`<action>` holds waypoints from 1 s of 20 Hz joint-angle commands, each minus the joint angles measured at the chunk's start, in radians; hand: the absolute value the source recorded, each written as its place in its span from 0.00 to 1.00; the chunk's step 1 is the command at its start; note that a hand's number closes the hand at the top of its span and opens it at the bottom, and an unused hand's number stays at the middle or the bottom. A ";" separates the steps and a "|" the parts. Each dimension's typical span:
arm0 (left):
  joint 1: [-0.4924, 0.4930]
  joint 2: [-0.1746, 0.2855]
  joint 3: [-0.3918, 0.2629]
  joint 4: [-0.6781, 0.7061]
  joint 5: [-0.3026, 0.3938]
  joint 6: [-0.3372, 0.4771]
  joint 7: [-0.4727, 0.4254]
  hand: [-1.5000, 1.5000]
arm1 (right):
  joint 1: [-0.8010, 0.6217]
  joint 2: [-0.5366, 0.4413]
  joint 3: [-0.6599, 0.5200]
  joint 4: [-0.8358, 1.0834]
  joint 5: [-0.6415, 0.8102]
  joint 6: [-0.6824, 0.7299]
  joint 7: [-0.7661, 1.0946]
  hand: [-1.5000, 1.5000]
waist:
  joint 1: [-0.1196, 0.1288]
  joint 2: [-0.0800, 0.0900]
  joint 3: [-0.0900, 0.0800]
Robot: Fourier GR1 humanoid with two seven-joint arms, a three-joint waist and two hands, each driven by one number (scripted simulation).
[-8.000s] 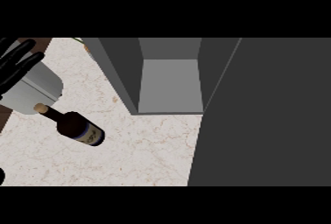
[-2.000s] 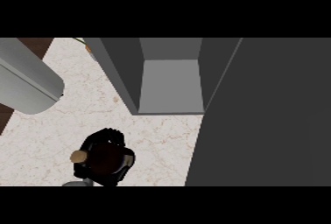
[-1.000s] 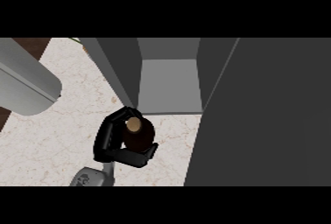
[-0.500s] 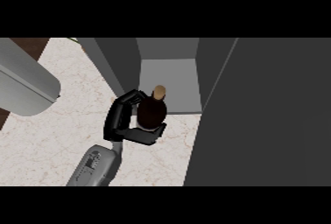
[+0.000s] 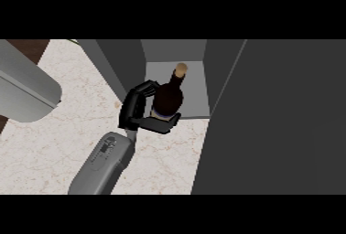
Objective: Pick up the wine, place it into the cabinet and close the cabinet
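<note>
Marble counter point(image 5: 61, 151) runs under an open cabinet point(image 5: 121, 59) at 12 o'clock, its door point(image 5: 283, 114) at 3. The left hand point(image 5: 138, 112) is curled round the wine point(image 5: 169, 93) at the cabinet's mouth, neck pointing to 12. A grey forearm point(image 5: 24, 87) shows at 7.

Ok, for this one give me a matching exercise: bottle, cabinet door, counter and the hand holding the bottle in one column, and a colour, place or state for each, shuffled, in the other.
Things
1. bottle
2. cabinet door
3. counter
4. left hand

Descriptions
A. pale and marbled
B. dark grey, swung open at the view's right
C. black, fingers curled round the bottle
D. dark with a tan top, held at the opening of the cabinet

Pairs: 1-D, 2-B, 3-A, 4-C
</note>
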 commanded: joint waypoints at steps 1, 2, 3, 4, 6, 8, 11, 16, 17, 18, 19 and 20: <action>-0.120 0.000 -0.013 0.116 0.063 0.043 -0.010 1.00 | 0.069 -0.018 -0.001 -0.196 -0.064 0.021 0.055 0.00 | -0.012 0.002 0.000; -0.107 0.000 -0.084 0.125 0.108 0.102 -0.037 1.00 | 0.073 -0.007 0.003 -0.187 -0.070 0.018 0.050 0.00 | -0.021 0.002 0.000; -0.127 0.000 -0.017 0.161 0.104 0.020 -0.060 1.00 | 0.067 0.019 0.048 -0.151 -0.035 0.013 0.031 0.00 | -0.006 0.002 0.000; -0.146 0.000 -0.019 0.175 0.099 0.050 -0.041 1.00 | 0.122 -0.021 0.037 -0.225 -0.007 0.011 0.033 0.00 | -0.015 -0.001 0.000; -0.198 0.000 0.017 0.243 0.126 0.042 -0.059 1.00 | 0.125 -0.010 0.013 -0.213 -0.051 0.017 0.005 0.00 | -0.021 0.002 0.000; -0.237 0.000 -0.003 0.284 0.132 0.064 -0.082 1.00 | 0.098 0.001 0.013 -0.205 -0.071 0.028 0.017 0.00 | -0.020 0.004 0.000; -0.277 0.000 0.002 0.386 0.184 0.047 -0.105 1.00 | 0.115 -0.017 -0.033 -0.172 -0.116 0.069 -0.032 0.00 | -0.023 0.006 0.001; -0.413 0.000 -0.040 0.501 0.181 0.123 -0.057 1.00 | 0.128 0.017 0.020 -0.159 -0.094 0.058 -0.064 0.00 | -0.040 0.009 0.001; -0.444 0.000 -0.036 0.537 0.164 0.143 -0.047 1.00 | 0.113 0.018 0.019 -0.156 -0.091 0.059 -0.046 0.00 | -0.038 0.011 0.000; -0.432 0.000 -0.046 0.562 0.159 0.155 -0.068 1.00 | 0.140 0.019 0.041 -0.136 -0.077 0.068 -0.083 0.00 | -0.037 0.009 0.001; -0.457 0.000 -0.039 0.593 0.174 0.142 -0.046 1.00 | 0.125 0.001 0.013 -0.174 -0.092 0.073 -0.044 0.00 | -0.045 0.012 0.000; -0.454 0.000 -0.032 0.626 0.187 0.154 -0.073 1.00 | 0.095 0.028 0.018 -0.144 -0.101 0.072 -0.061 0.00 | -0.054 0.019 -0.001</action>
